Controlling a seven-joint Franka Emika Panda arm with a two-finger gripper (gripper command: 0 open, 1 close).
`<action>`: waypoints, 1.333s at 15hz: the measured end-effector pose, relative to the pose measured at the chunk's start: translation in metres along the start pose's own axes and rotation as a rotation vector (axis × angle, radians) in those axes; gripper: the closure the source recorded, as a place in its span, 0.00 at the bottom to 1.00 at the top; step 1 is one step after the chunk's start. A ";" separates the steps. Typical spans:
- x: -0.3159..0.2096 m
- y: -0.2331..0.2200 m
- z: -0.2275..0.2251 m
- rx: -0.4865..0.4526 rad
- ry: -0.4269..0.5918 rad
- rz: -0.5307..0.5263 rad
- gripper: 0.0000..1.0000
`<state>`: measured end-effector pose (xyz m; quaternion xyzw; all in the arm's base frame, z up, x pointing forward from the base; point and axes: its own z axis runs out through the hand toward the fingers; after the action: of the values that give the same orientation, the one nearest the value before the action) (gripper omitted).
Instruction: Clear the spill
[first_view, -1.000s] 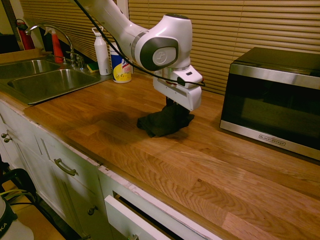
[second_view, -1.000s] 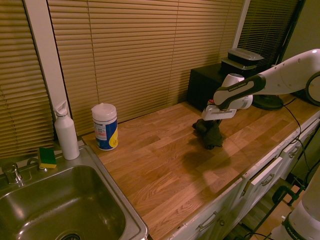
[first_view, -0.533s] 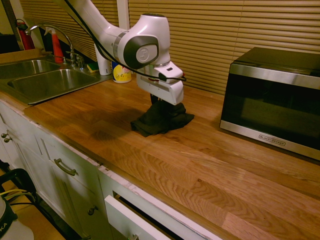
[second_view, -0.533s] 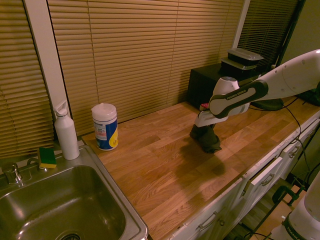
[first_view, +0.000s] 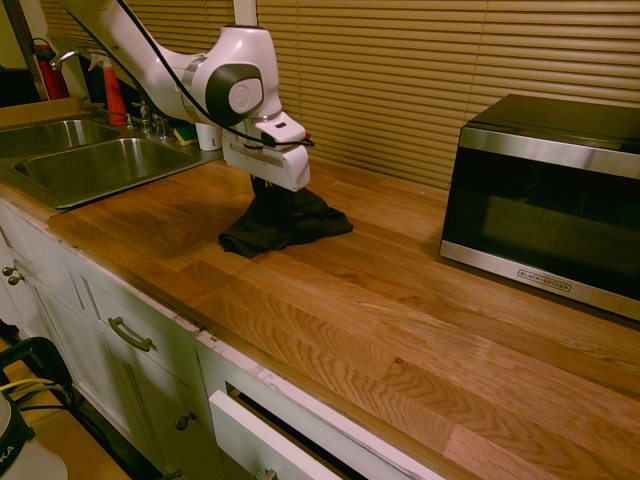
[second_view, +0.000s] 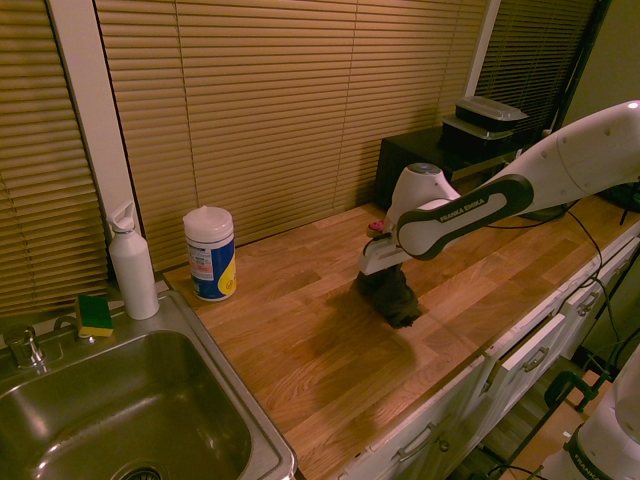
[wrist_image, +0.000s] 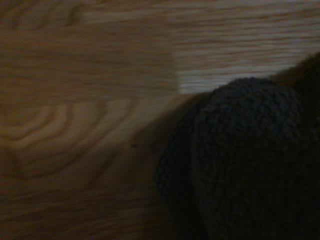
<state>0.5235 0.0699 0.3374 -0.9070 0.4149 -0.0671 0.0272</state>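
First exterior view, left to right, with places given from the dark cloth (first_view: 280, 222). At far left lies a steel sink (first_view: 85, 165), sunk into the wooden surface (first_view: 400, 310), well apart from the cloth; a faucet (first_view: 115, 70), a red spray bottle (first_view: 113, 95) and a green-and-yellow sponge (first_view: 184, 133) stand behind it. The white arm enters from the upper left and ends in the hand (first_view: 268, 192), which points straight down directly above the cloth. Its fingers are held slightly apart by the fabric, pinching a bunch of the cloth's upper part; the rest of the cloth spreads flat on the surface below and to both sides. Far right of the cloth, well apart, stands a black and steel microwave (first_view: 545, 200) against the slatted blinds (first_view: 420, 70).

Second exterior view: the sink (second_view: 110, 420) is at lower left, a white bottle (second_view: 132, 265) and a wipes canister (second_view: 210, 253) stand between it and the cloth (second_view: 390, 295), and the hand (second_view: 378, 275) sits on top of the cloth.

Wrist view: the knitted cloth (wrist_image: 240, 160) fills one side, lying on bare wood grain (wrist_image: 75, 100); a tiny dark speck (wrist_image: 133, 146) lies just beside the cloth's edge.

The spill cannot be made out as a streak in any view; if present near the cloth, it is hidden beneath it or too small to tell.
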 end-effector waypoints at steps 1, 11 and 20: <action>-0.016 -0.012 0.000 -0.003 0.001 -0.018 1.00; -0.126 -0.121 0.000 -0.047 0.027 -0.163 1.00; -0.209 -0.167 -0.004 -0.064 0.037 -0.259 1.00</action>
<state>0.5128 0.3373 0.3379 -0.9520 0.2966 -0.0734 -0.0183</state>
